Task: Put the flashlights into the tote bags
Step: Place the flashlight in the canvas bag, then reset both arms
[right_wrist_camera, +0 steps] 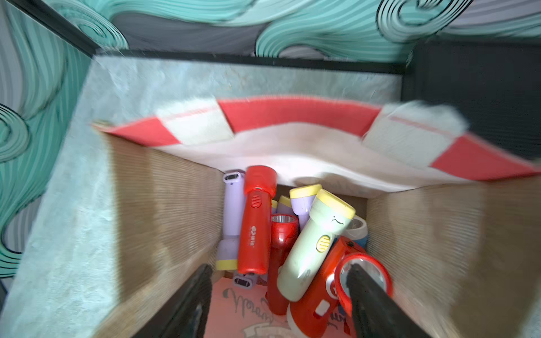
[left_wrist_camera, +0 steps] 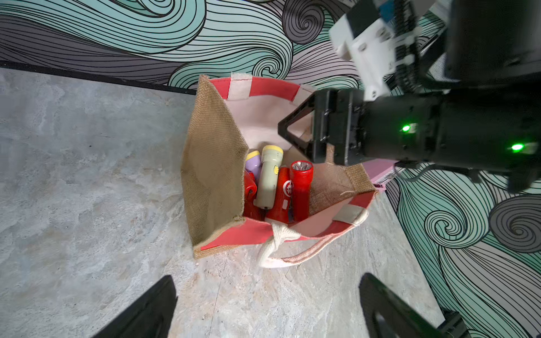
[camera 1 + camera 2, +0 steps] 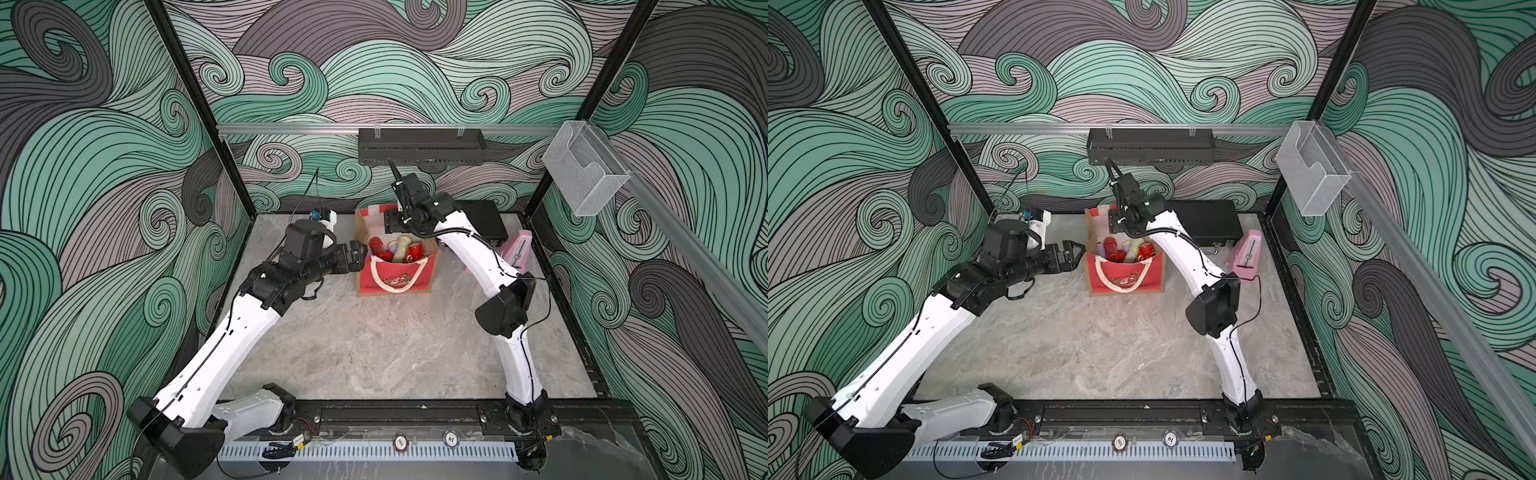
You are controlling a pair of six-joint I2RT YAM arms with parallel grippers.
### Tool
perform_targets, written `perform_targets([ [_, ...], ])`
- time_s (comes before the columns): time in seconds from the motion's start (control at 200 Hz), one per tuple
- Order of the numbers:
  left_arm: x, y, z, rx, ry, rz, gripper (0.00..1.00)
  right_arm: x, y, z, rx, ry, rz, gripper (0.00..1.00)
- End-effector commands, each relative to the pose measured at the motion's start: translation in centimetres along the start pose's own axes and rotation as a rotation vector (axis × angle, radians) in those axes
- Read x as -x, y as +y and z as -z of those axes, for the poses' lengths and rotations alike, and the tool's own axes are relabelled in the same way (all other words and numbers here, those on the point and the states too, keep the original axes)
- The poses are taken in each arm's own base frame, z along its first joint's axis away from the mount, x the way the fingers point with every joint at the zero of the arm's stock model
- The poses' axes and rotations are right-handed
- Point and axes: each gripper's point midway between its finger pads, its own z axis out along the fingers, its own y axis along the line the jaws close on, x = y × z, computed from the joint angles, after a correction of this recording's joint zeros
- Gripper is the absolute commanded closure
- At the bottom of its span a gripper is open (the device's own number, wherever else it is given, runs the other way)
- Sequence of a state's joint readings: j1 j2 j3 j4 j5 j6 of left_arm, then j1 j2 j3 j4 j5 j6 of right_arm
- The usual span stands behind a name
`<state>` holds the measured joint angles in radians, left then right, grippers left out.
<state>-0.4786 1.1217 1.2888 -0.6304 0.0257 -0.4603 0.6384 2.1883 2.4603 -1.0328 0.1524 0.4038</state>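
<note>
**Right gripper parted above the filled tote bag; left gripper wide beside it**

The tote bag [image 3: 399, 283] stands upright on the marble table [image 3: 374, 353] near the back wall, mouth open; the flashlights [image 3: 401, 248] lie heaped inside it, red, lilac and pale green, some with yellow rims.

The right gripper [image 1: 278, 267] hangs over the bag's mouth, pointing down into it; its fingers [image 1: 200, 292] stand well apart and clamp nothing. In the right wrist view a pale green flashlight [image 1: 316, 243] and a red flashlight [image 1: 254, 222] lie below and between the fingers; one finger crosses in front of the round lens of a big-headed red flashlight [image 1: 322, 295], though whether it touches cannot be told. The bag's walls are blurred in that view.

The left gripper [image 3: 1073, 249] sits just beside the bag's tan side, outside it; its fingers [image 2: 158, 304] are spread wide and empty, with the bag apart from them.

A black hard case [image 3: 484, 224] and a pink metronome [image 3: 517, 249] stand on the bag's far side.
</note>
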Motion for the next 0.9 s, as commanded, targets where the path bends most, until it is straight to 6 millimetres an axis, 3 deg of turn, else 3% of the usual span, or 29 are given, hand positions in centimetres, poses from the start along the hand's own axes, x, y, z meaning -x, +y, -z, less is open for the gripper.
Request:
perform_targets([
  [0.0,-0.8,1.3,1.3,0.05,0.01,-0.008,0.02,1.3,0.3,3.7,-0.032,-0.078,0.011,0.24],
  [0.33,-4.9,4.9,3.5,0.17,0.063,-0.064,0.02,-2.1,0.9,10.5,-0.147,-0.106,0.043,0.22],
  [0.495,-6.2,6.6,4.3,0.205,-0.007,-0.003,0.01,-4.2,0.2,14.0,-0.203,-0.141,0.06,0.19],
  [0.61,-6.7,8.6,5.2,0.29,-0.059,0.038,0.01,-6.0,-2.0,16.2,-0.254,-0.178,0.05,0.17],
  [0.645,-6.9,9.4,5.5,0.325,-0.065,0.038,0.01,-6.6,-2.6,16.7,-0.251,-0.198,0.052,0.02],
  [0.7,-7.2,10.6,5.9,0.385,-0.074,0.023,0.01,-7.5,-3.9,17.7,-0.236,-0.253,0.058,0.0],
  [0.875,-6.6,13.3,6.8,0.542,-0.143,-0.032,0.01,-10.8,-11.9,21.0,-0.297,-0.465,-0.037,0.0],
  [0.895,-6.4,13.5,6.9,0.559,-0.151,-0.032,0.01,-10.8,-12.9,22.2,-0.292,-0.505,-0.068,0.0],
])
